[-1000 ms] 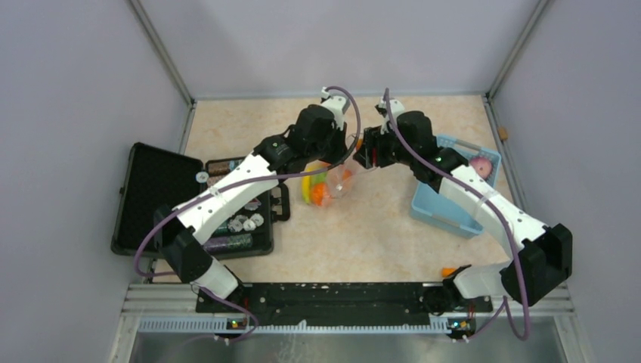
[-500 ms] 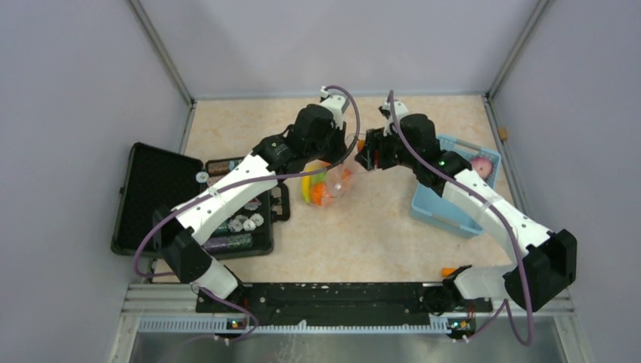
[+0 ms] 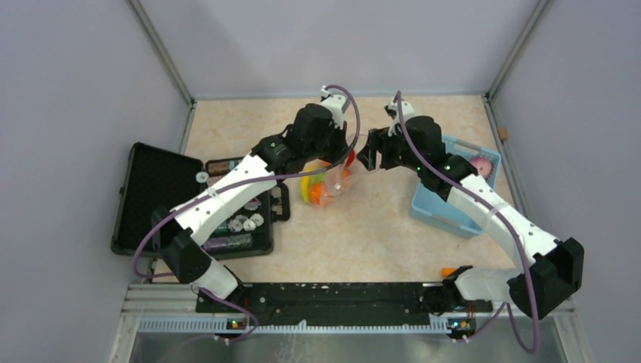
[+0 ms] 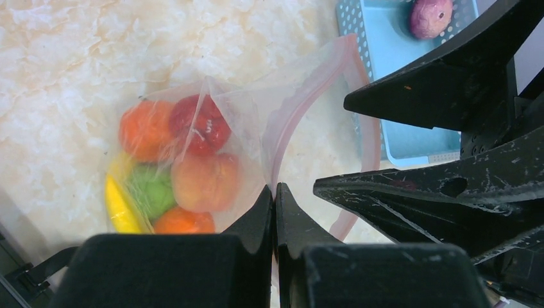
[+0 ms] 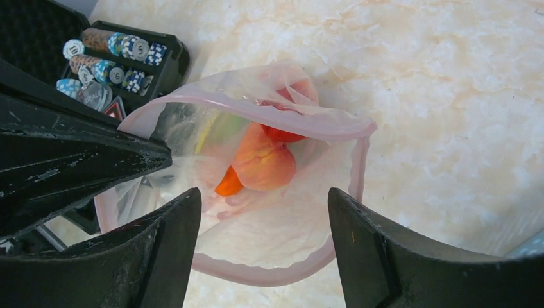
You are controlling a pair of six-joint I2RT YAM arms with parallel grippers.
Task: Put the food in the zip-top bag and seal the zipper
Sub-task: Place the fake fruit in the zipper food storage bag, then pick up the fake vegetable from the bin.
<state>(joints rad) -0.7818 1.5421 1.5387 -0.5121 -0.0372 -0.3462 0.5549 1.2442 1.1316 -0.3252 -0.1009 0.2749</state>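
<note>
Inside zip-top bag (image 4: 301, 96): 6 food pcs (image 4: 205, 183), 1 a banana (image 4: 119, 205).

Bright, even light falls from above, and the pale tabletop (image 3: 363, 227) carries only soft, faint shadows beneath the arms. The overhead view is sharp throughout, though the black case (image 3: 151, 189) at the left reads as a dark mass with little detail. In the wrist views the left fingers (image 4: 192, 269) and right fingers (image 5: 410, 256) sit close to the lens, near-black and slightly soft, their scuffs catching light. The tabletop looks almost washed out in the left wrist view. The zip-top bag (image 5: 276, 250) has a mild milky sheen that blurs the food (image 4: 205, 179) inside, where small highlights glint.
</note>
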